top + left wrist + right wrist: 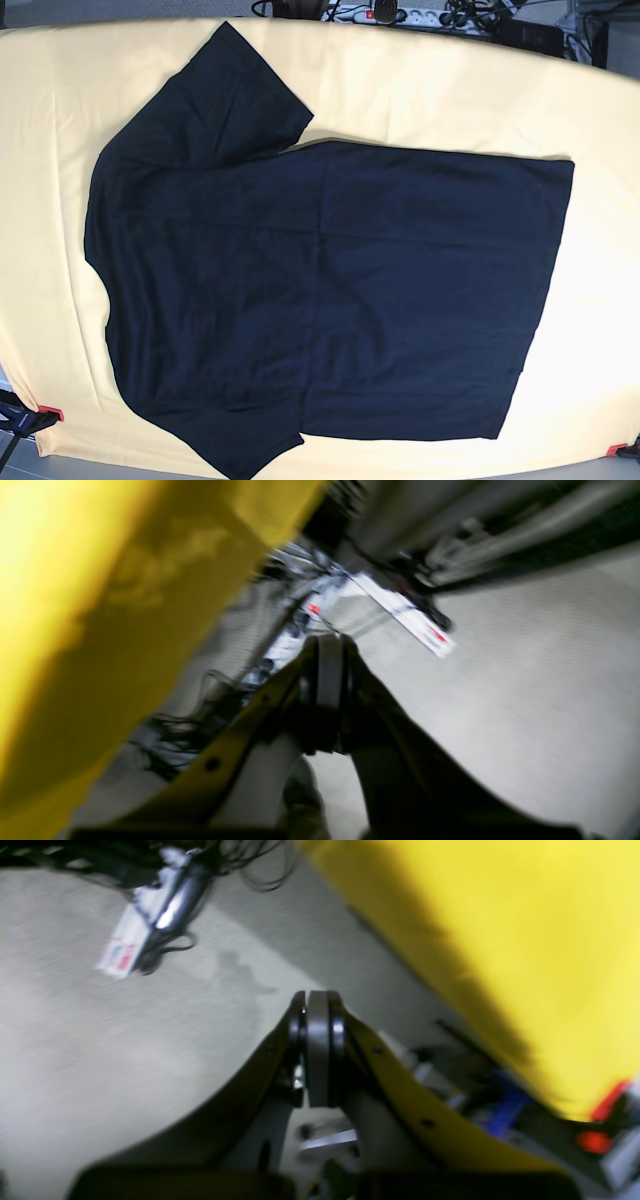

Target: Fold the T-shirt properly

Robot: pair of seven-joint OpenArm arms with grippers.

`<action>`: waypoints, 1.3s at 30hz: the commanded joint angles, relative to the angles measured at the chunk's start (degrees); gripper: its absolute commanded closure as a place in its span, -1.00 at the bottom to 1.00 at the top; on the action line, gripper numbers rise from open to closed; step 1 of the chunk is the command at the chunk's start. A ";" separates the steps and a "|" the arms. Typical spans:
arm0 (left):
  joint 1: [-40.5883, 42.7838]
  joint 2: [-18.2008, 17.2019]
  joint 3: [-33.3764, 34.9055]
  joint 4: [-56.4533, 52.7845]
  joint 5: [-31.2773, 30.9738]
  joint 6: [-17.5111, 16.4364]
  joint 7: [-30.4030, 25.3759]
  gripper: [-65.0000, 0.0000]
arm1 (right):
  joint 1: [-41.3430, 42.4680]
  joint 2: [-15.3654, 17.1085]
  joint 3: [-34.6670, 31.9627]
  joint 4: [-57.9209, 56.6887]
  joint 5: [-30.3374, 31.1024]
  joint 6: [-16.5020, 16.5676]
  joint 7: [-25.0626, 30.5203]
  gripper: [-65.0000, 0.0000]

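The black T-shirt [320, 290] lies spread flat on the yellow table [400, 80] in the base view, collar end to the left, hem to the right, one sleeve pointing to the far edge and one to the near edge. Neither arm shows in the base view. In the left wrist view my left gripper [329, 645] is shut with nothing between its fingers, off the table beside the yellow cloth [100, 605], over grey floor. My right gripper [317, 999] is likewise shut and empty, beside the table's yellow edge [500, 940]. The T-shirt is not in either wrist view.
Power strips and cables [400, 14] lie beyond the table's far edge. Red clamps [50, 413] hold the cloth at the near corners. A white power strip [410, 620] and cable bundles [165, 900] lie on the grey floor below the grippers.
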 commanded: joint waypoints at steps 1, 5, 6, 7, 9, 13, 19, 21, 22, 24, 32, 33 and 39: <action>0.92 -0.33 -1.66 1.84 -0.15 0.24 -0.87 1.00 | -1.11 1.01 0.02 1.49 -1.51 -1.11 0.22 1.00; 0.90 -1.31 -10.03 3.74 -3.74 -0.04 -2.45 1.00 | -0.92 3.96 0.04 1.92 -5.84 -5.35 0.39 1.00; 0.87 -1.95 -12.17 3.76 -4.48 -0.20 -3.72 1.00 | -0.68 4.33 0.07 1.92 -6.64 -6.10 0.48 1.00; 0.87 -2.56 -14.21 3.76 -4.90 -0.74 -5.33 1.00 | -0.11 4.66 0.15 1.92 -7.72 -6.51 0.66 1.00; 0.55 -4.02 -17.86 3.76 -6.01 -3.74 -8.52 1.00 | 1.42 5.20 0.68 1.92 -8.87 -6.36 1.75 1.00; -2.51 -7.82 -21.77 3.56 -8.09 -7.08 -9.29 1.00 | 5.99 5.22 2.82 1.92 -8.81 -1.90 4.92 1.00; -11.80 -13.16 -23.67 -1.22 -7.67 -7.78 -12.33 1.00 | 15.32 5.22 5.95 1.92 -2.10 1.77 9.09 1.00; -15.69 -14.64 -23.65 -3.78 -7.72 -9.55 -14.03 1.00 | 18.93 5.20 6.27 1.92 -1.03 1.95 9.35 1.00; -17.33 -15.50 -23.65 -5.14 -7.76 -10.78 -14.56 1.00 | 20.35 5.20 6.32 1.92 -0.52 2.03 9.35 1.00; -20.20 -17.44 -23.56 -8.28 -8.07 -13.38 -15.17 1.00 | 22.53 5.20 6.38 1.92 0.59 1.99 9.38 1.00; -31.28 -26.69 -23.54 -25.57 -7.13 -28.04 -33.92 1.00 | 23.98 5.05 6.38 1.92 6.23 3.91 11.69 1.00; -32.89 -27.39 -23.50 -27.63 -6.03 -30.75 -37.70 0.99 | 23.98 5.05 6.38 1.92 6.47 3.85 11.69 1.00; -42.27 -30.95 -17.88 -36.65 1.40 -35.76 -48.26 -0.02 | 23.98 5.05 6.38 1.92 6.43 3.76 11.69 1.00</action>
